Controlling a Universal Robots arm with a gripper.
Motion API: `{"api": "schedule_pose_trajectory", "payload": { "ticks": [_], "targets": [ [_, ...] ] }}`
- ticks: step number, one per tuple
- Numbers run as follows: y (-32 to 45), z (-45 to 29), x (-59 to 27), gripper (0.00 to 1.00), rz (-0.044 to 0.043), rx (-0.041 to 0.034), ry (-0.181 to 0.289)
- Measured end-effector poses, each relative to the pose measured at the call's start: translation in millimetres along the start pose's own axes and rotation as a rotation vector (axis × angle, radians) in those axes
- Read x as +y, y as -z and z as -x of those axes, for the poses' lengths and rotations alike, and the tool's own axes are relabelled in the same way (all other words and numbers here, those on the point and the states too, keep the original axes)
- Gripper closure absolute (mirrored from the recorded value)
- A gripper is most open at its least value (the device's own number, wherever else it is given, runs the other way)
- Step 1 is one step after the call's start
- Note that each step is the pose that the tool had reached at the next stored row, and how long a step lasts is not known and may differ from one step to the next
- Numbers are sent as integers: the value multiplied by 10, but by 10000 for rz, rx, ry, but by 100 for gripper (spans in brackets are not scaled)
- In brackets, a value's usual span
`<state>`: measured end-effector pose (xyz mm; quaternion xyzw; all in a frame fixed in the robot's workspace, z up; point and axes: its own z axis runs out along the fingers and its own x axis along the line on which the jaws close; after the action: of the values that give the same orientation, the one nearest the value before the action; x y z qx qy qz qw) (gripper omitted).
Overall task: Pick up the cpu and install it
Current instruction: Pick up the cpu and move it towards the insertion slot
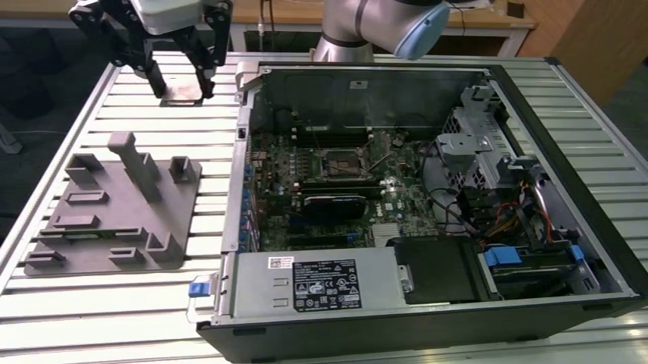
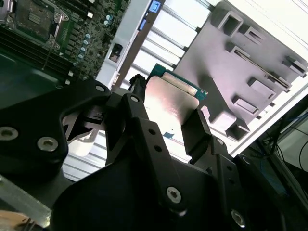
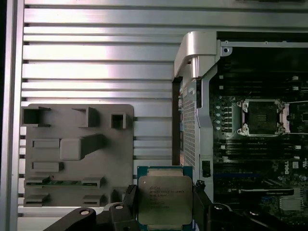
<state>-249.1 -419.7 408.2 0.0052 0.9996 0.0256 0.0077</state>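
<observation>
Two black fingers of the gripper pinch the small square silver-topped cpu by opposite edges. They hold it above the slatted aluminium table, near the grey plastic fixture plate and well apart from the dark motherboard socket in the open black computer case.

Silver-topped square cpu, level, clamped in the hand.

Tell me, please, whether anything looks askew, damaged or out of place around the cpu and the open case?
Nothing stands out. The cpu sits squarely in the gripper, the grey fixture lies flat on the slatted table, and the motherboard socket inside the open case shows no damage.
</observation>
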Motion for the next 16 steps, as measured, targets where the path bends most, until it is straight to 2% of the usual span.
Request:
{"api": "schedule_pose_trajectory", "payload": {
  "ticks": [7, 16],
  "targets": [
    [-2, 157, 1, 46, 0, 4, -1],
    [-6, 397, 4, 46, 0, 14, 0]
  ]
}}
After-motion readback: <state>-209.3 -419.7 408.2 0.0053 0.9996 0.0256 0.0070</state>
